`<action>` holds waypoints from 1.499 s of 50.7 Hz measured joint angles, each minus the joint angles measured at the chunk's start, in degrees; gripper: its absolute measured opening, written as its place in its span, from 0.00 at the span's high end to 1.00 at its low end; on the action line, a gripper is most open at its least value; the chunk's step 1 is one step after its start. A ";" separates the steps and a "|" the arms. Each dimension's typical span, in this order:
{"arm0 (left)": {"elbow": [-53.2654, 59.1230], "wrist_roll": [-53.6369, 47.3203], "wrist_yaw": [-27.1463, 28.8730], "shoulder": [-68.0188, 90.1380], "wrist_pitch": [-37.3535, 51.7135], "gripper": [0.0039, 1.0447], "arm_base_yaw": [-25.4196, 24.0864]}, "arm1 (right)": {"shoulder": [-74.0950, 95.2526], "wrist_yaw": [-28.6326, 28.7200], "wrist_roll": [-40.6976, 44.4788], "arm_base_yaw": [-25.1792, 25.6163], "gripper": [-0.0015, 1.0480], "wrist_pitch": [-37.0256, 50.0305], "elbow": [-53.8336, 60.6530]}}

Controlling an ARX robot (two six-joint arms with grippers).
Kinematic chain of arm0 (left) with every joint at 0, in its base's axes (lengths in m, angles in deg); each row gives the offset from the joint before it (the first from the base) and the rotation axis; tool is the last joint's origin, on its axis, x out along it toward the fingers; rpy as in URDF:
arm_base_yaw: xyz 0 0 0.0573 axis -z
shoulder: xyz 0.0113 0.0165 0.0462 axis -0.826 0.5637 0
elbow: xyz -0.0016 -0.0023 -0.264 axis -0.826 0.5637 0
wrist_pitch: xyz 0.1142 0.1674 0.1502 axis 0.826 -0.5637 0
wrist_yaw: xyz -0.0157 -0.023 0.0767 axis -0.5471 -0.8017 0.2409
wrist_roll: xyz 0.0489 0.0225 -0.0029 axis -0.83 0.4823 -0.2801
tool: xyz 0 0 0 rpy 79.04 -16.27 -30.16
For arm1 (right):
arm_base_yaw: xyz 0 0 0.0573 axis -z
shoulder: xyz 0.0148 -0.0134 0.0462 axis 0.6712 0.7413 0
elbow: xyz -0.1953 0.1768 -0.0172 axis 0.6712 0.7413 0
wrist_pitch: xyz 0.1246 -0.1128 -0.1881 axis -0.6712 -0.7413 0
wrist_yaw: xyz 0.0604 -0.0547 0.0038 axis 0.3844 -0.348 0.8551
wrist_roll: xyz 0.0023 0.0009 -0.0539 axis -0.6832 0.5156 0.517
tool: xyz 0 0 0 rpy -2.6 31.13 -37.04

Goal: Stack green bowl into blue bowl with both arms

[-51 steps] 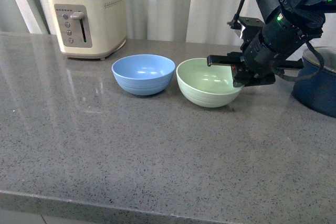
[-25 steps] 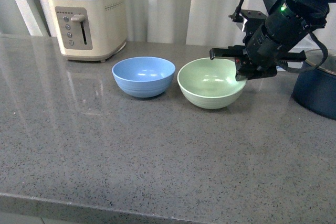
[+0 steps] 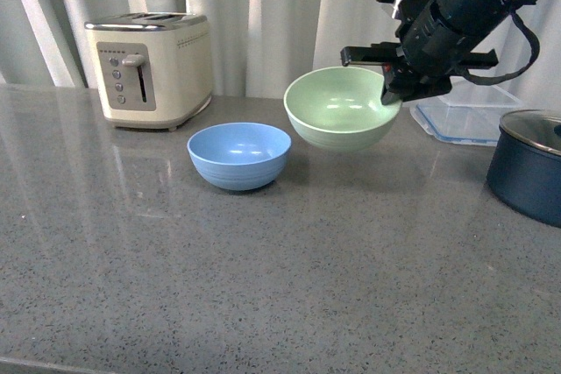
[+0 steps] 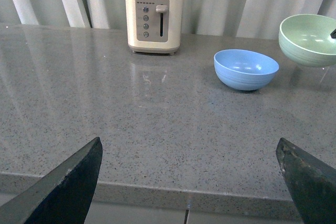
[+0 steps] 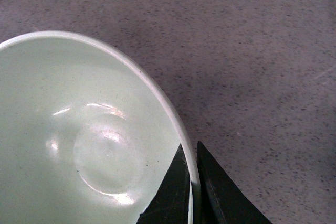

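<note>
The pale green bowl hangs in the air above the counter, to the right of the blue bowl and a little behind it. My right gripper is shut on its right rim, one finger inside and one outside, as the right wrist view shows on the green bowl. The sky-blue bowl rests empty on the grey counter. In the left wrist view the blue bowl and the green bowl lie far ahead. My left gripper is open over the counter's near edge, holding nothing.
A cream toaster stands at the back left. A dark navy pot with a glass lid sits at the right, with a clear plastic container behind it. Curtains close off the back. The counter's front edge runs under the left gripper.
The right gripper has lifted the green bowl off the counter and carried it up and slightly left. The front view has also shifted, so the blue bowl and toaster sit lower in it.
</note>
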 joint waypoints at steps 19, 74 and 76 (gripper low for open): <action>0.00 0.00 -0.02 0.00 0.00 0.06 0.00 | 2.84 3.15 0.33 -5.81 0.99 -2.23 -9.90; 0.00 0.00 0.00 0.00 0.00 0.06 0.00 | 14.08 6.67 -0.26 -8.17 0.34 -3.10 -16.41; 0.00 0.00 -0.02 0.00 0.00 0.06 0.00 | 12.72 6.80 -0.24 -8.00 0.27 -2.23 -14.73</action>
